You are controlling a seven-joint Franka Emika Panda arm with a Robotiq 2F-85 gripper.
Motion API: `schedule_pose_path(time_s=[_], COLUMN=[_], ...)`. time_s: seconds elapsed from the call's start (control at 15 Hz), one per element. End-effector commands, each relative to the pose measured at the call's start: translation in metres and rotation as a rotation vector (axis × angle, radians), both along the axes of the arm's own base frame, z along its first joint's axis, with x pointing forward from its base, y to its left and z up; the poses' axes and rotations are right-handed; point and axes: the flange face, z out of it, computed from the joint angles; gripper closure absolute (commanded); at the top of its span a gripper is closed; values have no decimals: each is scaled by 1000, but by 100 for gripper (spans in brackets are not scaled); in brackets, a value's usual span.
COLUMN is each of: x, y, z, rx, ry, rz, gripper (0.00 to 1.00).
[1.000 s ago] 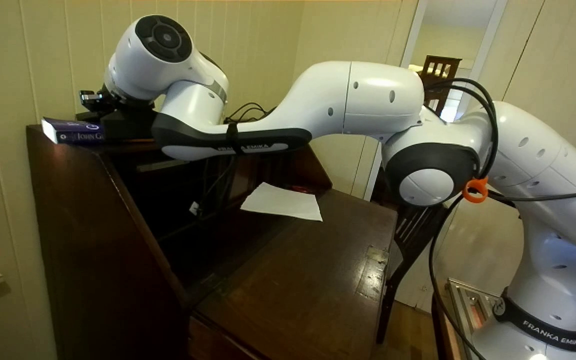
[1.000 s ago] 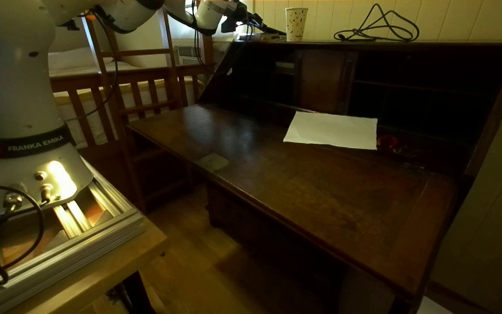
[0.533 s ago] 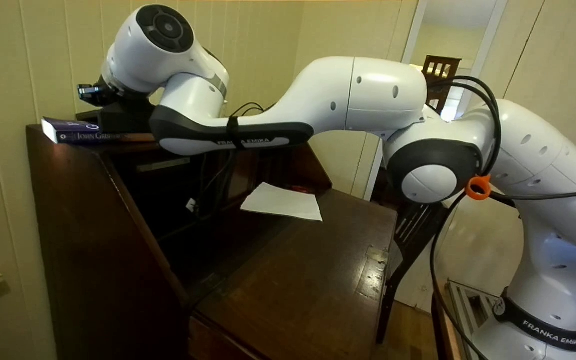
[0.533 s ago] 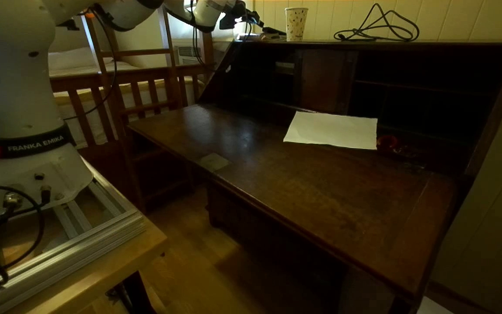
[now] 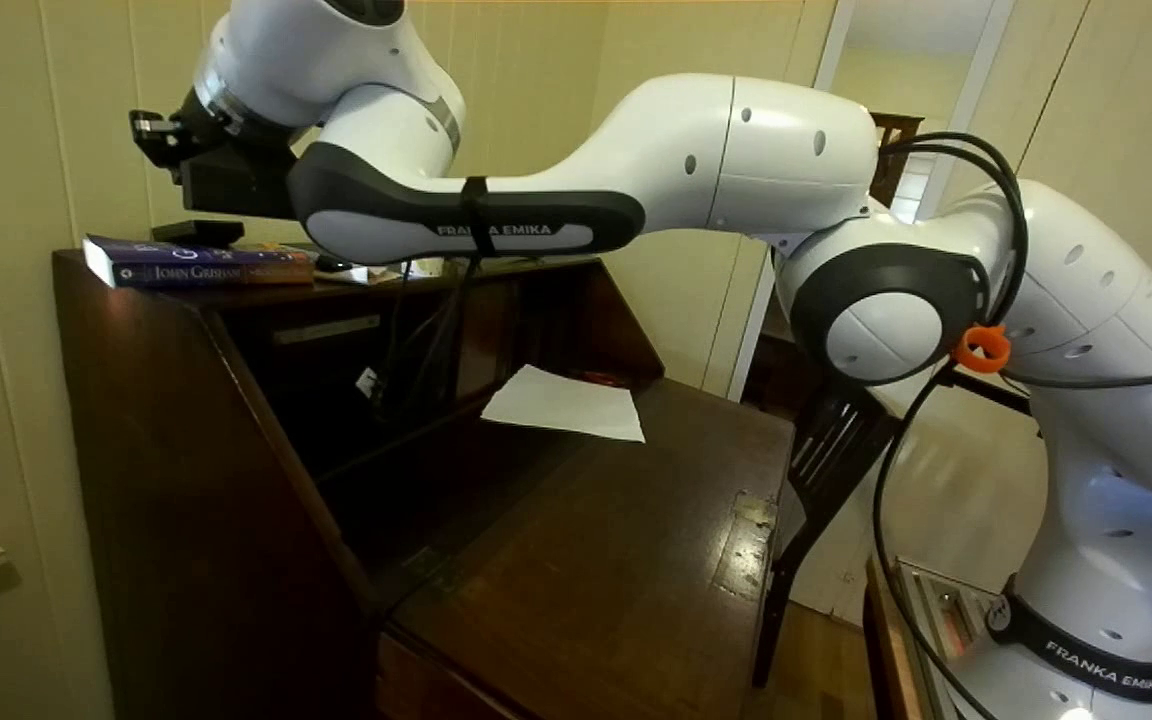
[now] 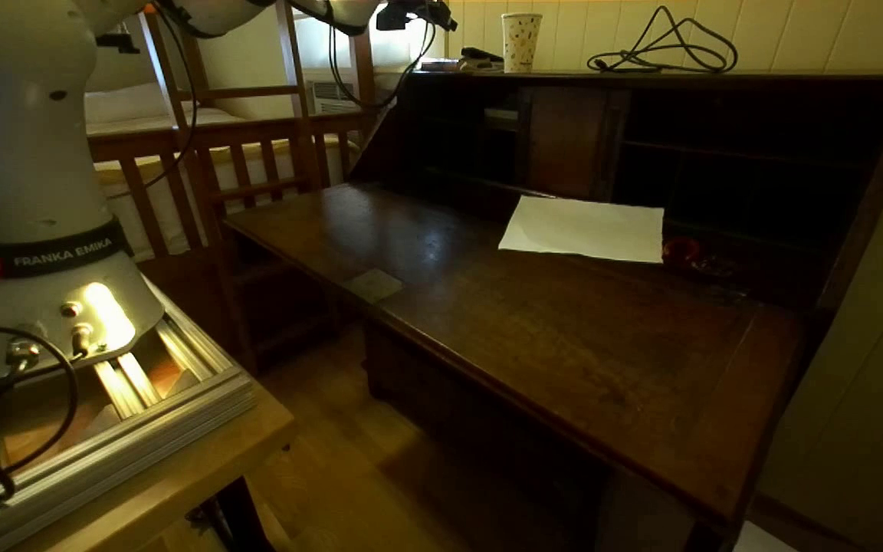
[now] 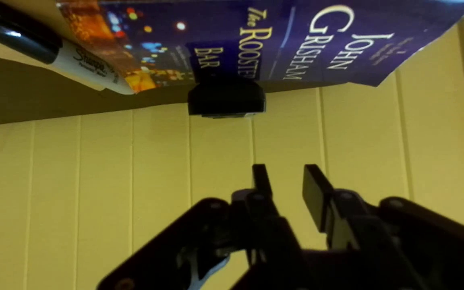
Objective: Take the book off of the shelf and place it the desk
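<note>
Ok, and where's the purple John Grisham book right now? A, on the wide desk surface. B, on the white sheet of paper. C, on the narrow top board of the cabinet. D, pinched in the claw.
C: in an exterior view the book lies on the narrow top board, and the wrist view shows the claw open with nothing in its grip.

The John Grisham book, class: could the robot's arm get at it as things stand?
Probably yes: the open, empty gripper is higher than the shelf, and the book shows an unobstructed spine. The black object may hinder a grasp at the opposite edge.
</note>
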Motion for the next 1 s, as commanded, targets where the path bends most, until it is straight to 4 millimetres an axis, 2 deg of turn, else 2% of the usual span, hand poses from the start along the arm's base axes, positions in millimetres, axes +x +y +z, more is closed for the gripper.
schedule_pose_path(time_s=[0.0,0.33,0.6,0.93], x=[-4,-5,-5,0], y=[-7,-21,-28,-31], z=[11,2,-13,-24], rx=[39,14,22,52], ry=[120,281,380,389], rz=[25,-16,-22,3], gripper=[38,4,0,0])
